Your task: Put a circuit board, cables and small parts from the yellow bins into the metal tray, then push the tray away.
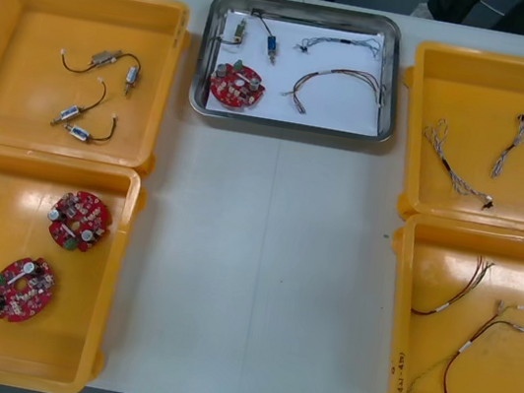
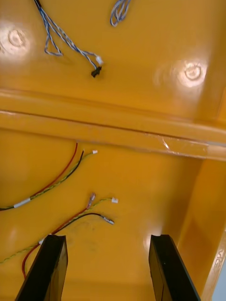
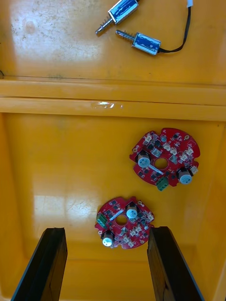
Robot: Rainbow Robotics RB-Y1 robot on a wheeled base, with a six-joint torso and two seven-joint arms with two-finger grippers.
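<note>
Fingers of your left gripper [image 3: 107, 231] stand apart, holding nothing, over the near left yellow plastic bin [image 3: 42, 164] with two round red circuit boards [image 3: 165, 157]. Your right gripper [image 2: 107, 237] is likewise spread and empty over the near right yellow bin [image 2: 141, 188] of red and yellow cables [image 2: 52, 181]. Your shiny metal tray [image 1: 202, 57] sits at the light table's [image 1: 262, 256] far middle, holding one red board [image 1: 236, 85], mixed cables [image 1: 345, 78] and two small metal parts [image 1: 269, 50].
</note>
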